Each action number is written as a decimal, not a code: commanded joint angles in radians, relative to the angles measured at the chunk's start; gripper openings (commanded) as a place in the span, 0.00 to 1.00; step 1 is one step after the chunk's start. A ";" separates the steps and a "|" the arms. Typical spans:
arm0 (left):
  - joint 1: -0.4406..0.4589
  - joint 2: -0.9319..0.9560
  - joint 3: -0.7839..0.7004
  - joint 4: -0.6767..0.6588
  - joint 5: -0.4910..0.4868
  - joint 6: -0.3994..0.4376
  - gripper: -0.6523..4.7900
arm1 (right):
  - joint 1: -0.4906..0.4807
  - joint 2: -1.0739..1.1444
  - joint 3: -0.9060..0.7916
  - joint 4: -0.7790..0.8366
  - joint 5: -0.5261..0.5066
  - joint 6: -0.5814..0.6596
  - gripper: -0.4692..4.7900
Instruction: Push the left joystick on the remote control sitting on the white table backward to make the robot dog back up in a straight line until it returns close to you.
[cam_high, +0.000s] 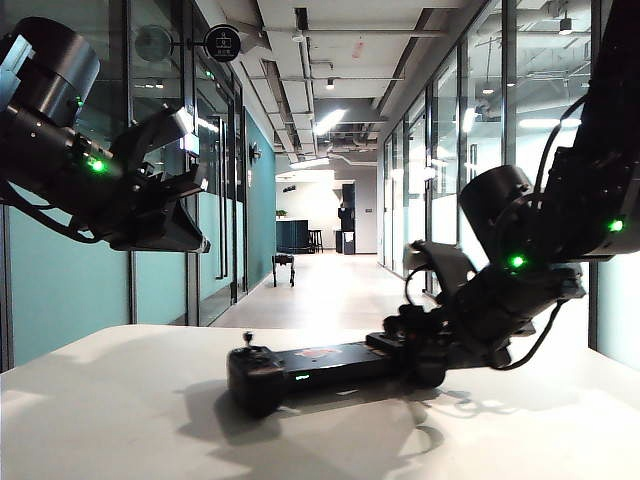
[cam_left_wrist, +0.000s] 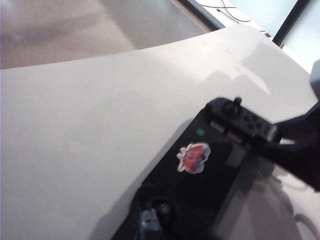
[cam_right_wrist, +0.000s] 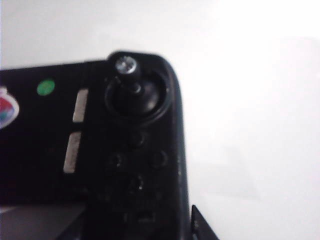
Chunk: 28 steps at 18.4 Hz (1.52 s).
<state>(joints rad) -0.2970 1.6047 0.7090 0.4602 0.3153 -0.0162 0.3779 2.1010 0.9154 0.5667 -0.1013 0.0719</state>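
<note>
While the remote (cam_high: 300, 368) lies flat on the bench (cam_high: 120, 420), its left stick (cam_high: 248, 340) stands free; the right claw (cam_high: 415, 350) is at the remote's far end — grip unclear. Left claw (cam_high: 165, 215) hangs high beyond the stick end — state unclear. Beyond the remote, down the corridor, stands the dog (cam_high: 284, 268).

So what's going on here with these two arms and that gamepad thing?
A two-armed robot is working a remote control that lies on the white table. The right claw is down at the controller's right end, right against it; whether it grips it is hard to tell. The left claw hangs in the air above the table's left side, touching nothing. The left joystick stands untouched. Far down the corridor a small robot dog stands waiting.
</note>
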 joint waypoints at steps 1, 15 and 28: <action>0.000 -0.003 0.006 0.012 0.023 0.000 0.11 | 0.002 -0.004 0.003 0.014 -0.005 0.005 0.47; 0.000 0.084 0.024 0.075 0.050 0.008 0.11 | 0.035 -0.004 0.003 0.015 0.280 0.146 0.46; 0.000 0.489 0.400 0.071 0.179 0.069 0.11 | 0.048 -0.004 0.003 0.016 0.391 0.194 0.46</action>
<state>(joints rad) -0.2951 2.0823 1.0939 0.5209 0.4862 0.0494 0.4263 2.1010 0.9154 0.5678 0.2745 0.2550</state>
